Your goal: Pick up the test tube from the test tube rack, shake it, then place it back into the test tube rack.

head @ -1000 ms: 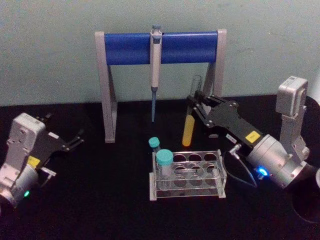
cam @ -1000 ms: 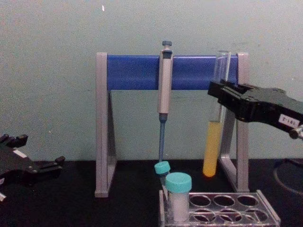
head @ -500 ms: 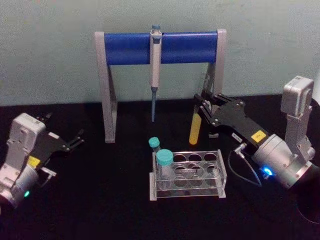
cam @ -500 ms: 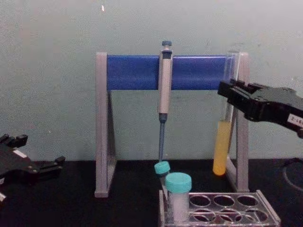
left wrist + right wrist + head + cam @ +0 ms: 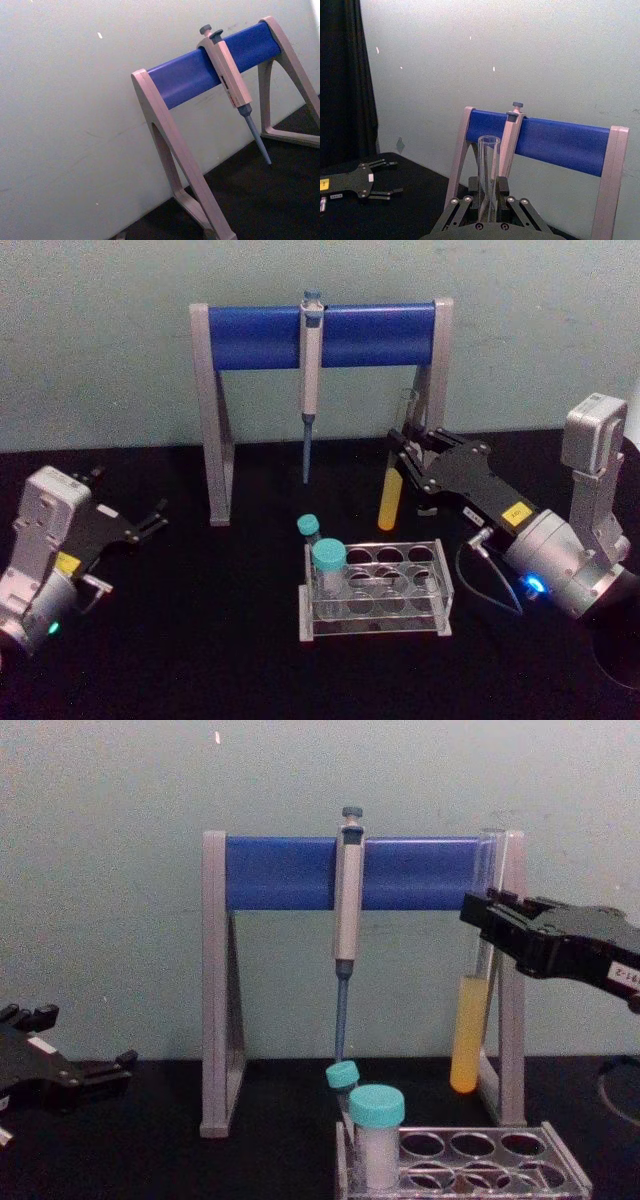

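Aloft, test tube in right gripper

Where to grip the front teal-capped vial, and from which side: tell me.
Take the front vial by its teal cap, probably from above: it stands upright in the test tube rack, body sunk in the hole. Close the fingers left-right, since the second vial stands close behind. The right gripper holds the test tube; the left gripper is open.

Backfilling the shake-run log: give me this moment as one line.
right claw: shut on test tube, near upright, behind test tube rack | tube: out of rack, yellow liquid low | left claw: open, parked left
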### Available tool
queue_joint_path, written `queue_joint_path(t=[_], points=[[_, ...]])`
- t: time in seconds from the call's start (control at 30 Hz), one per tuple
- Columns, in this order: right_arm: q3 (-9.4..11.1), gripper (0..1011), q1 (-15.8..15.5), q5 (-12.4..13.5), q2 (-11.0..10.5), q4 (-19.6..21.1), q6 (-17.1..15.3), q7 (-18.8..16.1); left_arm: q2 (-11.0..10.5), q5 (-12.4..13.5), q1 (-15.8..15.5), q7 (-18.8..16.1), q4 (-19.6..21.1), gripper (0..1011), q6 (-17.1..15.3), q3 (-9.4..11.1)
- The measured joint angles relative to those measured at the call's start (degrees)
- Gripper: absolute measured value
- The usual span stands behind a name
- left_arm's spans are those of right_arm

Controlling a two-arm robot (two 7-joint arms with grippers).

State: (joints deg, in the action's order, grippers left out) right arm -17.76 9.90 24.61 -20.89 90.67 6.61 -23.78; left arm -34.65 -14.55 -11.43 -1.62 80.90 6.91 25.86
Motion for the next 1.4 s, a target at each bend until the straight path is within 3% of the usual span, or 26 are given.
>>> queue_joint_path(t=[0.73,1.2,1.4], points=[[0.0,229,-0.7,0.1,-0.5,1.0,0.0,-1.2,0.0,0.0,0.0,0.0,0.0,1001,0.0,0.0],[-2.7,228,-1.0,3.2,-5.0,2.4,1.8,-9.2,0.0,0.0,0.0,0.0,0.0,1001,0.0,0.0],[-3.6,229,-1.0,3.9,-6.2,2.6,2.2,-10.3,0.0,0.0,0.0,0.0,0.0,1001,0.0,0.0]])
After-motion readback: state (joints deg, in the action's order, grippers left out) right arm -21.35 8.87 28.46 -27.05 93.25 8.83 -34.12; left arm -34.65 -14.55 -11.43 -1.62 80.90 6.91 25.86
